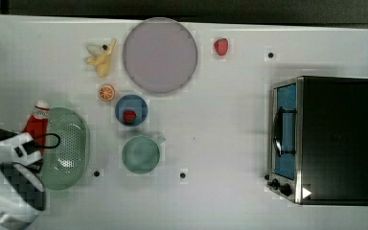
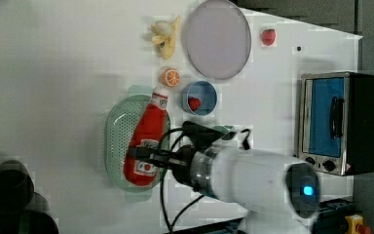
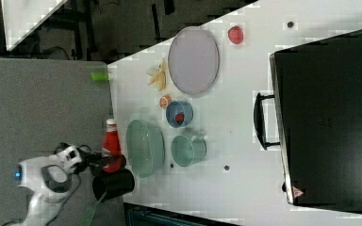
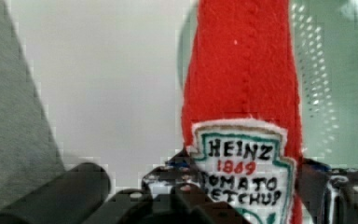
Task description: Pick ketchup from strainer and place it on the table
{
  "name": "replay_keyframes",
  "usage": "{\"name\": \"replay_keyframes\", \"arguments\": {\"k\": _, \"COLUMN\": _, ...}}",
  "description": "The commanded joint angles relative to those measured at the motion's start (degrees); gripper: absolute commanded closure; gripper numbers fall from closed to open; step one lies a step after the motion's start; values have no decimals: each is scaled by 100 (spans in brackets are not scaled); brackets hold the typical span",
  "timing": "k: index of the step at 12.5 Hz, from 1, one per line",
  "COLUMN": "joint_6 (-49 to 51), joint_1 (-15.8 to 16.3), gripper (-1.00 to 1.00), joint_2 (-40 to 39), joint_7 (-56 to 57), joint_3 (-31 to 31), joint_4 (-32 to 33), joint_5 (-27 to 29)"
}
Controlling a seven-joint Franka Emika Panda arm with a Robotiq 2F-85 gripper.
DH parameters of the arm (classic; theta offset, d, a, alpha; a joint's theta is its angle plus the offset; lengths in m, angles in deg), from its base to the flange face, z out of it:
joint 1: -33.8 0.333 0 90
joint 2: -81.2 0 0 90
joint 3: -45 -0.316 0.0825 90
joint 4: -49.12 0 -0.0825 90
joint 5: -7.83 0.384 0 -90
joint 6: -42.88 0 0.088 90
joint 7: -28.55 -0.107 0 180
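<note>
1. Ketchup (image 2: 145, 137) hangs over the strainer (image 2: 117, 141), its long axis running along the strainer's length; the white cap points toward the top of the left view, the labelled base toward the arm.
2. Gripper (image 2: 143, 157) is clamped across the labelled lower body of the ketchup, jaws partly apart, one on each side.
3. Strainer sits on the white bench (image 1: 220, 143), beside a green cup (image 1: 141, 154).
</note>
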Motion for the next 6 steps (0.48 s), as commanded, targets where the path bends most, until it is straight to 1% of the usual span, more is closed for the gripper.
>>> {"name": "replay_keyframes", "arguments": {"k": 1, "joint_6": 866, "joint_1": -522, "gripper": -21, "joint_2": 392, "joint_7": 822, "joint_3": -80, "joint_4": -359, "joint_5": 471}}
{"name": "replay_keyframes", "arguments": {"k": 3, "joint_6": 1582, "joint_1": -793, "gripper": -21, "joint_2": 541, "joint_7": 1470, "joint_3": 68, "joint_4": -722, "joint_5": 725}}
{"name": "replay_keyframes", "arguments": {"k": 6, "joint_6": 2002, "joint_1": -1172, "gripper": -21, "joint_2": 665, "joint_7": 1907, "joint_3": 503, "joint_4": -1142, "joint_5": 726}}
